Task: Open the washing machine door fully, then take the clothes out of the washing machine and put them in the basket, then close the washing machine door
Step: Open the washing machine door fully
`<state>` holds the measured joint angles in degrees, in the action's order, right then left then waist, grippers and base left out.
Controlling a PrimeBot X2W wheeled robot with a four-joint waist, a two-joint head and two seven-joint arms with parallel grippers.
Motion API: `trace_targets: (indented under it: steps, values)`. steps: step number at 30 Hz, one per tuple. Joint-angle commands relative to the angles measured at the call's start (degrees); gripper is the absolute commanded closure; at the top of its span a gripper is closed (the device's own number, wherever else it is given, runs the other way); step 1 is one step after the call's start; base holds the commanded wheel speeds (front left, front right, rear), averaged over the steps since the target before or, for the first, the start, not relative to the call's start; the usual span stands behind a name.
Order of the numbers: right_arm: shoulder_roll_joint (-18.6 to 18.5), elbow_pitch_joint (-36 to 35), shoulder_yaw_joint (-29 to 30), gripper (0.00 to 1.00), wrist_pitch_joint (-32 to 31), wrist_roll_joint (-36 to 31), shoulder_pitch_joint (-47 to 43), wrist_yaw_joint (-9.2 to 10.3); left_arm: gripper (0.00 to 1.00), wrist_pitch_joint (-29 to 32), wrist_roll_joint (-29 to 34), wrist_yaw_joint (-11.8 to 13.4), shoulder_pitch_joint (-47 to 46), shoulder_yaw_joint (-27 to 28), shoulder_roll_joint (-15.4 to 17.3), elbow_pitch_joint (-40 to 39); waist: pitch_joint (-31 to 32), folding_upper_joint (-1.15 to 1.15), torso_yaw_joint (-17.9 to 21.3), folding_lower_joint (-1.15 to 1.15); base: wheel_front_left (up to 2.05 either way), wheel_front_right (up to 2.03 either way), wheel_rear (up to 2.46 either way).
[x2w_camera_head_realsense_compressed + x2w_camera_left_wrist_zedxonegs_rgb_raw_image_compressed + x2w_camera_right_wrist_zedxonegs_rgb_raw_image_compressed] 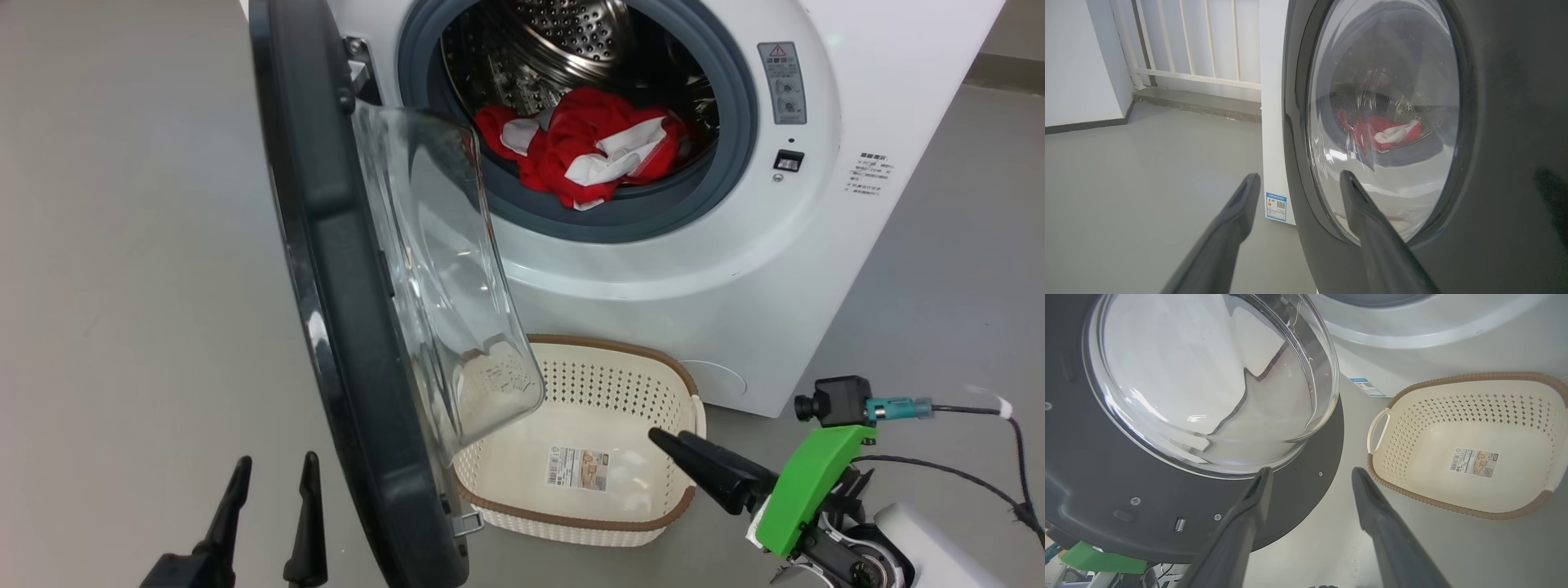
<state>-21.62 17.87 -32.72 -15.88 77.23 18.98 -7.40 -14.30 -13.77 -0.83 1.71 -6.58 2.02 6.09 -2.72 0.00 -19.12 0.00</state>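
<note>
Left gripper (277,461) nearest, fingers spread, empty; right gripper (1311,473) likewise splayed, holding nothing. Washing machine (653,269) gaping. Washing machine door (343,269) swung out edge-on between the two grippers (wide enough to reach past, probably). Basket (620,347) empty just below the opening, placed to catch. Clothes (588,147) heaped just inside, untouched.
</note>
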Motion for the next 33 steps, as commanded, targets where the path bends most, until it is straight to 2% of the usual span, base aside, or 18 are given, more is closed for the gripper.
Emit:
trace_targets:
  steps: [1, 7, 8, 9, 10, 13, 18, 33]
  values:
    - [-1.3, -2.0, -1.5, 0.00, 3.4, -1.5, 0.1, -0.09, 0.00, -0.7, 0.0, 0.0, -0.4, 2.1, 0.9, -1.4, 0.2, 0.00, 0.2, 0.00, 0.00, 0.00, 0.00]
    - [-4.5, -1.3, -6.8, 0.00, 14.6, -6.8, 1.3, -0.09, 0.00, -0.7, 0.0, 0.0, -0.1, 2.3, 0.9, -1.3, 0.5, 0.00, 0.2, 0.00, 0.00, 0.00, 0.00]
    - [-4.5, -1.3, -6.8, 0.00, 14.6, -6.8, 1.3, -0.09, 0.00, -0.7, 0.0, 0.0, -0.1, 2.3, 0.9, -1.3, 0.5, 0.00, 0.2, 0.00, 0.00, 0.00, 0.00]
    - [-5.3, -0.5, -8.9, 0.00, 18.7, -8.7, 1.7, -0.09, 0.00, -0.7, 0.0, 0.0, -0.1, 2.2, 0.9, -1.2, 0.6, 0.00, 0.2, 0.00, 0.00, 0.00, 0.00]
    - [-5.3, -0.5, -8.9, 0.00, 18.7, -8.7, 1.7, -0.09, 0.00, -0.7, 0.0, 0.0, -0.1, 2.2, 0.9, -1.2, 0.6, 0.00, 0.2, 0.00, 0.00, 0.00, 0.00]
    - [-6.6, 2.5, -12.6, 0.00, 26.8, -12.0, 2.7, -0.09, 0.00, -0.7, 0.1, -0.1, 0.0, 2.2, 0.9, -1.1, 0.9, 0.00, 0.1, 0.00, 0.00, 0.00, 0.00]
    - [-6.6, 6.7, -13.4, 0.00, 30.7, -16.5, 3.6, -0.09, 0.00, -0.7, 0.3, 0.0, 0.2, 2.3, 0.9, -1.2, 1.2, 0.00, 0.2, 0.00, 0.00, 0.00, 0.00]
    - [1.8, 1.7, 10.5, 0.00, 30.9, -41.0, -4.8, -0.09, 0.00, -0.7, 0.1, 0.1, -0.1, 2.4, 0.9, -1.6, 0.4, 0.00, 0.2, 0.00, 0.00, 0.00, 0.00]
